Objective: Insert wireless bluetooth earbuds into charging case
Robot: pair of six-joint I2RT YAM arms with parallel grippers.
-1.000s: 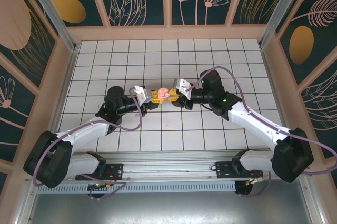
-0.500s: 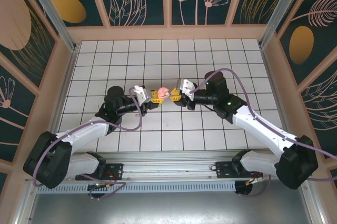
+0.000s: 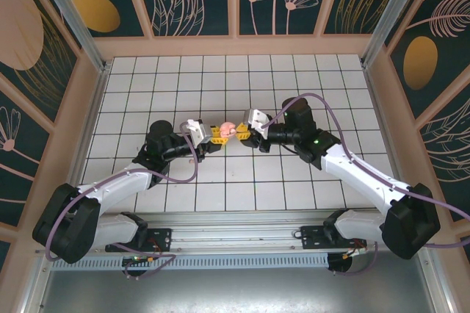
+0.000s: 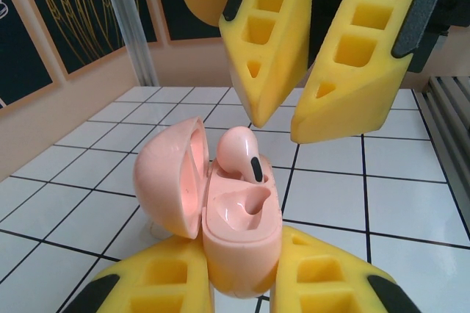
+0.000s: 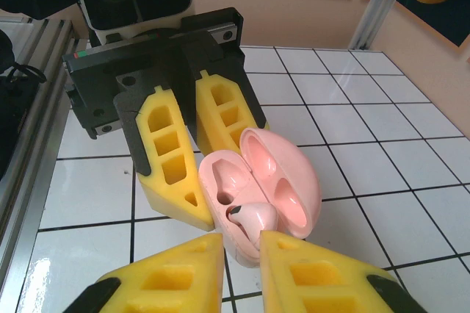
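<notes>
left pincer (image 4: pixel 242 272) is clamped on the base of the charging case (image 4: pixel 242 217) and holds it above the tabletop (image 4: pixel 411 181). The lid (image 4: pixel 172 177) is swung open past its left finger. One earbud (image 4: pixel 239 153) stands upright in the slot farther from the left pincer; the nearer slot (image 4: pixel 250 206) is bare. right pincer (image 5: pixel 242 238) faces it head-on, tips nearly together right at the earbud's top. Can't tell if it's pinching the earbud or just beside it.
</notes>
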